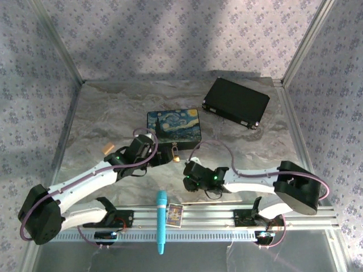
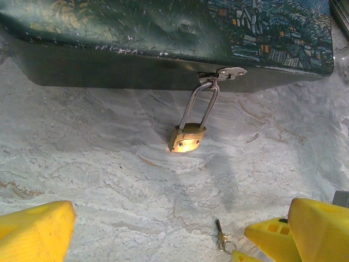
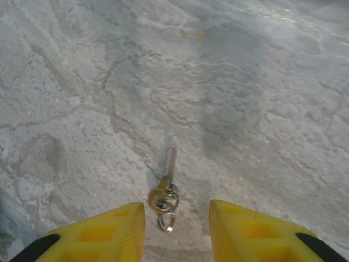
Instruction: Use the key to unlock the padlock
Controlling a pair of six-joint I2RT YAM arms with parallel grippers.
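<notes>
Our right tool [image 3: 177, 213] hangs released just over the bench [image 3: 256, 82]. Its two yellow fingers [image 3: 109, 232] are spread, and the key [image 3: 167, 183] lies flat in the gap between them, gripped by neither. The key's bow and small ring point toward the tool and its blade points away. Our left tool [image 2: 180, 232] is released too, its fingers wide apart and empty, and it faces the padlock [image 2: 186, 137]. The padlock's thin shackle is threaded through the hasp on the front wall of the painted tin [image 2: 136, 33]. Its brass body rests on the bench just in front of the tin, near the key but apart from it, and the shackle looks closed. We judge the step in hand to be picking up the key, so the unlocking itself is not yet begun. The next move, as we read it, calls for bringing the right fingers down almost to the bench, because the key is thin and lies flat. They should close on the bow so that the blade stands clear ahead of the tool, without catching the ring crookedly. After that the padlock will likely need steadying by our left tool, since it sits loose on its shackle. We cannot tell from here which face carries the keyhole.
</notes>
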